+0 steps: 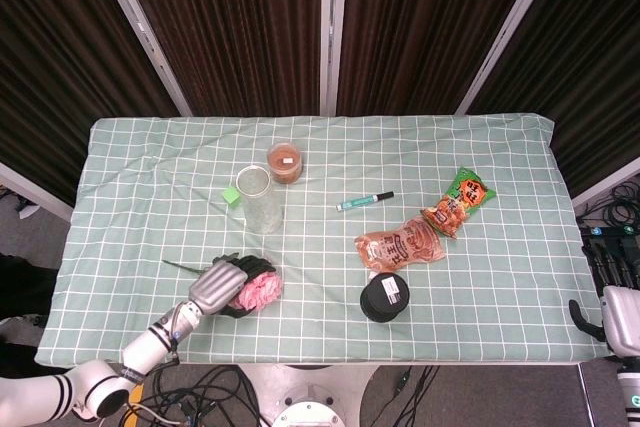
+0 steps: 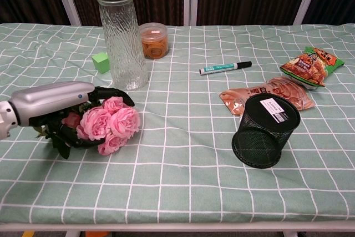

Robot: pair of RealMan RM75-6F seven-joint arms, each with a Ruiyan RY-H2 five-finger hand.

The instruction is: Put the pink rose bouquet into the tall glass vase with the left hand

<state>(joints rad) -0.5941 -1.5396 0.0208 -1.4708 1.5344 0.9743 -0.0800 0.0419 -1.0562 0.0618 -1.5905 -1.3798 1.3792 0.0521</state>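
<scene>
The pink rose bouquet (image 2: 110,124) lies on the checked cloth at the front left, its blooms pointing right. My left hand (image 2: 55,102) lies over its leafy stems, dark fingers (image 2: 112,92) curled above and below them, gripping the bunch. From above, the left hand (image 1: 220,286) covers the bouquet (image 1: 259,290) from the left, and a thin stem (image 1: 183,267) sticks out behind it. The tall glass vase (image 2: 122,40) stands upright and empty just behind the roses; in the head view the vase (image 1: 259,198) is beyond the hand. My right hand (image 1: 616,319) hangs off the table's right edge, its fingers visible.
A small green cube (image 2: 100,61) sits left of the vase and a jar with orange contents (image 2: 153,40) to its right. A marker pen (image 2: 224,67), snack packets (image 2: 266,94) (image 2: 312,64) and a black mesh cup (image 2: 264,130) standing upside down occupy the right half.
</scene>
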